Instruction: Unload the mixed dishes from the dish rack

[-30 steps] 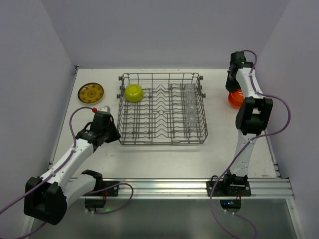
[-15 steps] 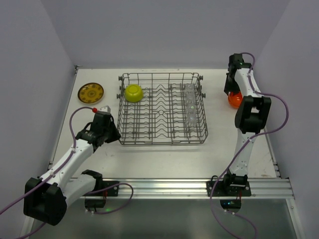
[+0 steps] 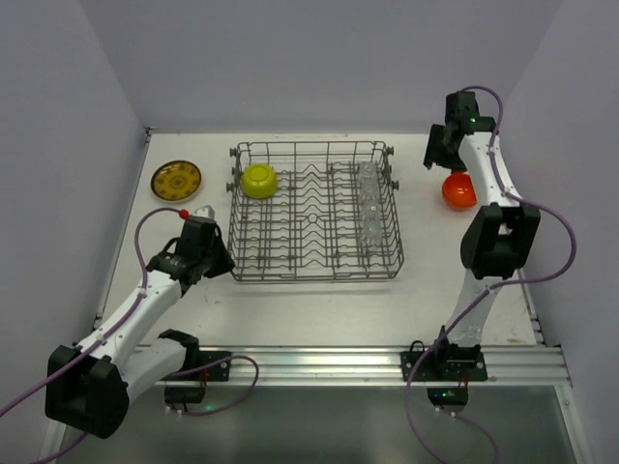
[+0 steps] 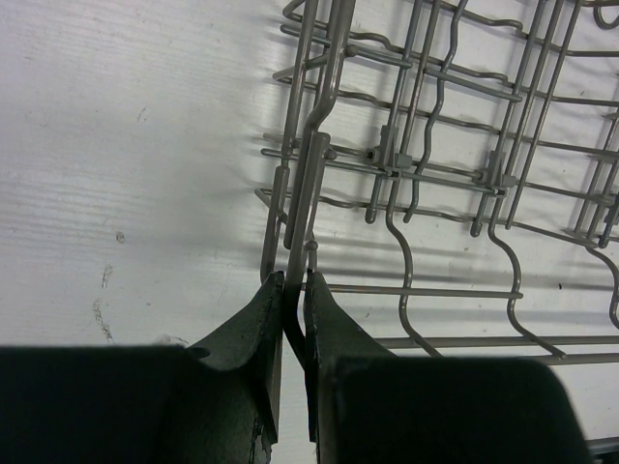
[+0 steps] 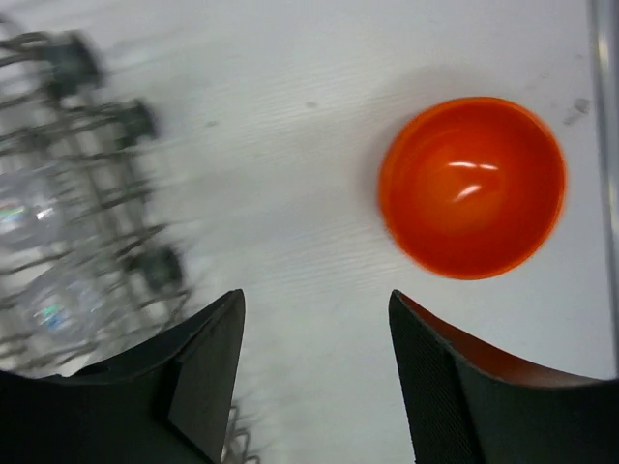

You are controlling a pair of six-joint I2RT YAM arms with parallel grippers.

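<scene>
The right claw (image 5: 314,372) hangs released above the worktop (image 3: 319,309), jaws apart with nothing between them, and the orange bowl (image 5: 471,187) sits upright on the bare surface just beyond its fingertips, to the right of the dish rack (image 3: 315,211). That bowl looks delivered. Over on the other side, the left claw (image 4: 293,319) is clenched on a wire at the rack's near left corner, apparently pinning it in place. Good practice, that: keep the clamp firm so the rack doesn't skid while the other arm reaches in.

What's left inside? A yellow-green bowl (image 3: 259,180) at the far left, and a row of clear glasses (image 3: 368,201) down the right side. One patterned plate (image 3: 176,178) lies out on the worktop, far left.

The glasses are nearest the right arm, so they seem the sensible next pick. Come in from above, jaws wide, straddle one glass between the tines, and lift straight up before swinging away.
</scene>
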